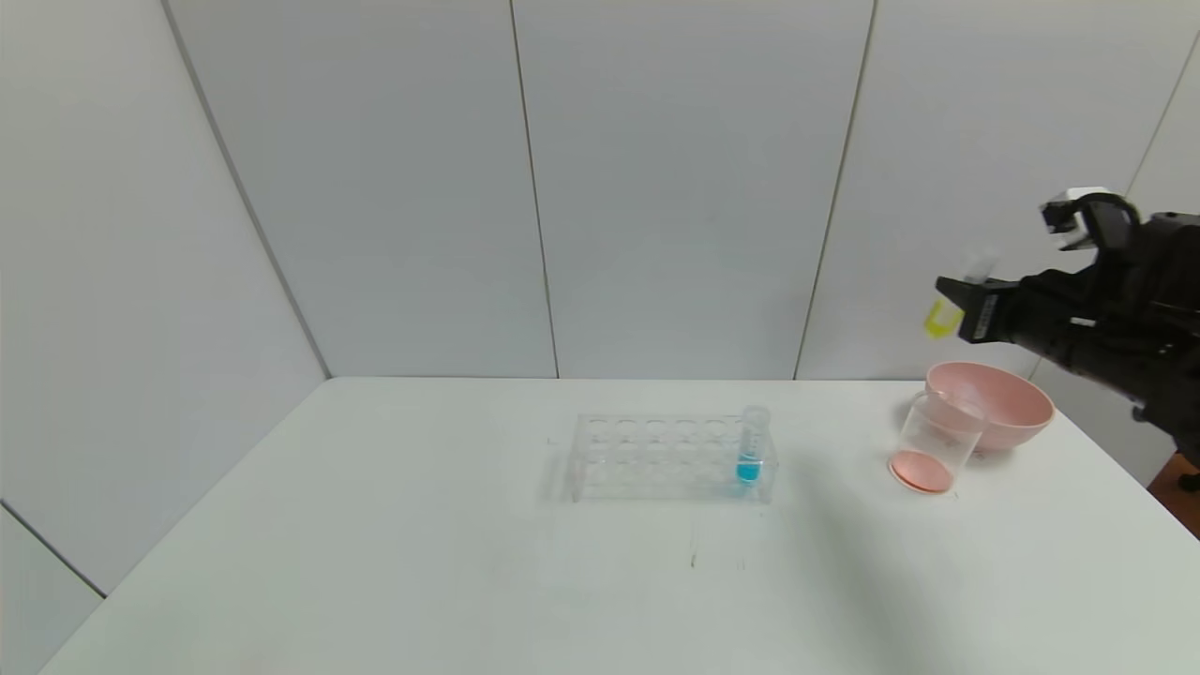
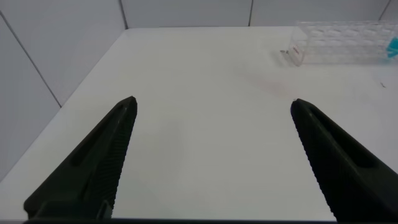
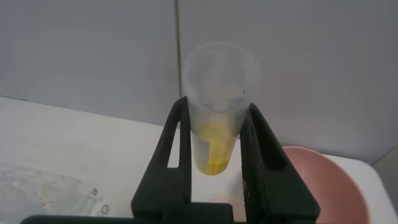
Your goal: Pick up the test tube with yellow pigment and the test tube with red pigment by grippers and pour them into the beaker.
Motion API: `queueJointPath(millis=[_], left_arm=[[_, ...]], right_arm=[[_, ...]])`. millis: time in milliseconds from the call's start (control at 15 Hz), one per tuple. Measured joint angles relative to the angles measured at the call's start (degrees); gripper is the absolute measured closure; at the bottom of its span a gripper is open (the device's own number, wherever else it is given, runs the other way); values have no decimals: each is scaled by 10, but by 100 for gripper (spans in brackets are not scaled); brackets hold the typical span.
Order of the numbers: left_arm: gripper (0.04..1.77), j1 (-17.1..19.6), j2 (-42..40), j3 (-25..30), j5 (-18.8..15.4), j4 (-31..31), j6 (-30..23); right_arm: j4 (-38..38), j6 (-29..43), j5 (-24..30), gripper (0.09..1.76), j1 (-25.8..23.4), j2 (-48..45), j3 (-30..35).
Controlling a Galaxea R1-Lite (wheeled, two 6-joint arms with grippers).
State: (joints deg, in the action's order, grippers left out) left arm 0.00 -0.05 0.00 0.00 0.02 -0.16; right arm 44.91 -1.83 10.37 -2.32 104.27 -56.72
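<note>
My right gripper (image 1: 958, 298) is shut on the test tube with yellow pigment (image 1: 945, 317) and holds it tilted in the air, above the beaker (image 1: 934, 442). In the right wrist view the tube (image 3: 214, 118) sits between the gripper's (image 3: 214, 112) two black fingers, with yellow liquid at its bottom. The beaker stands on the table with red-orange liquid at its bottom. The test tube with red pigment is out of view. My left gripper (image 2: 212, 109) is open and empty over the bare left part of the table.
A clear tube rack (image 1: 670, 457) stands mid-table with a blue-liquid tube (image 1: 751, 445) at its right end; it also shows in the left wrist view (image 2: 342, 38). A pink bowl (image 1: 992, 403) sits right behind the beaker. Grey wall panels stand behind the table.
</note>
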Motion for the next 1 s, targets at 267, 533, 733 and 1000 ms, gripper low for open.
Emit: queueJointPath(millis=[267,533,733,1000], left_arm=[[5,0,0,0,0,0,0],[5,0,0,0,0,0,0],[5,0,0,0,0,0,0],[5,0,0,0,0,0,0]], right_arm=[[66,-164,130,133,-145,43,-1],[152,-310,190,133,-176,100,3],[157,-448,234,133,-181,123,8],[154,-567,270,133,-183,141,14]])
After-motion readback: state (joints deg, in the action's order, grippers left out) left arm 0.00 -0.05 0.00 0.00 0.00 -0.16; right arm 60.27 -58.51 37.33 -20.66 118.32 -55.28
